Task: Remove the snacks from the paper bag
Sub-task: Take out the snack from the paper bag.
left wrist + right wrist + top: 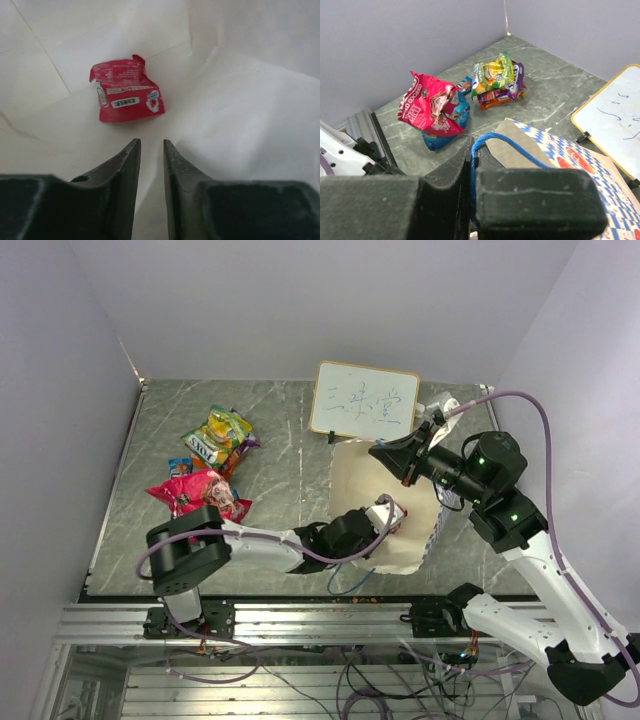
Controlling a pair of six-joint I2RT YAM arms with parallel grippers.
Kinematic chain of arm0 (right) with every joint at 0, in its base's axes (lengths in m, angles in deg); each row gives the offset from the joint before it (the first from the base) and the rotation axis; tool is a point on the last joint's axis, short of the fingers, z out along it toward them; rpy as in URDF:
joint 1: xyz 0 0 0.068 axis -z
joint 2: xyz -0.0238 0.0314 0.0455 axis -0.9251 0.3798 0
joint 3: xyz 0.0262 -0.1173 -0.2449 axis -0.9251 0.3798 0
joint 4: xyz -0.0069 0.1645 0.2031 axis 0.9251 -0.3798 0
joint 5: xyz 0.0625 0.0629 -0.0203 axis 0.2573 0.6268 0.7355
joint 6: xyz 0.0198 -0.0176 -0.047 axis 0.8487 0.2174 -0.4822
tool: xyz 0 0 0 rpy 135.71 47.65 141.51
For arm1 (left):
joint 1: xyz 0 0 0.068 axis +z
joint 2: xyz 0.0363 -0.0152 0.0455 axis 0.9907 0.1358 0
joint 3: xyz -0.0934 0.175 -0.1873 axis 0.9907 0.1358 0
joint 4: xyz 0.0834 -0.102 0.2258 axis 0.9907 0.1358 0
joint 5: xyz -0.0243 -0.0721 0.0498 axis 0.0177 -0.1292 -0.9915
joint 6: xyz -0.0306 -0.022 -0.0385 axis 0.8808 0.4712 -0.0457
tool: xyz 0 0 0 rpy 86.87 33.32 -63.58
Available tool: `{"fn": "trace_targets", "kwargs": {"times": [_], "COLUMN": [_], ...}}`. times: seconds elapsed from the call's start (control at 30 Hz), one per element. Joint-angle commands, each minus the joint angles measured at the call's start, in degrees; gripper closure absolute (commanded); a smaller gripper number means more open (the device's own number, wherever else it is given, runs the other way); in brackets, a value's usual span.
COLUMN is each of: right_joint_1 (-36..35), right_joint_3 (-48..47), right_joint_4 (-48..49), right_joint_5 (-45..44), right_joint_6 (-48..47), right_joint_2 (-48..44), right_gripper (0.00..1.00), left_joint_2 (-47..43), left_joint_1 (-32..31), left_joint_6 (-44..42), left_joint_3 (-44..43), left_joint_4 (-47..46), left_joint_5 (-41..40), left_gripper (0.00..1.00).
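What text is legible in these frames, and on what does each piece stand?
"三味堂", handwritten, my best reading: signboard
"FOX'S", probably: yellow-green packet
Blurred: white lettering on pink packet
Too small: print on red packet in bag

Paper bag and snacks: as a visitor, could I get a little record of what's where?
Paper bag: on the table, beside the white signboard
Right gripper: shut on the blue cord handle
Left gripper: inside the bag, slightly open, empty
Left in bag: one red packet, ahead of left gripper
Taken out: pink-red packet, blue packet, yellow-green packet, purple-orange packet, piled at table's left
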Motion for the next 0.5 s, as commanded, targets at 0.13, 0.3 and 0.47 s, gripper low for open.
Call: {"fn": "trace_targets", "kwargs": {"times": [0.13, 0.3, 0.47], "right_joint_1": [-0.1, -0.1, -0.1], "right_joint_3": [-3.8, -3.5, -3.6], "right_joint_4": [-3.3, -3.2, -2.7], "right_joint_5": [-2.8, -2.9, -4.3], "right_joint_6": [-4.3, -4.8, -3.5], "right_joint_2": [0.9, 0.9, 0.6], "right_gripper": [1.00, 1.00, 1.00], "left_joint_2": [11.1, 15.4, 13.5], "left_joint_1": [-0.2, -0.2, -0.2], "left_joint_6": [-4.0, -5.7, -3.7], "left_joint_3": [-10.2, -15.9, -17.2], "left_joint_4": [-4.0, -0.8, 1.7], "left_joint_5": [-12.2, -14.7, -18.8], "left_gripper": [0.36, 0.01, 0.06]}}
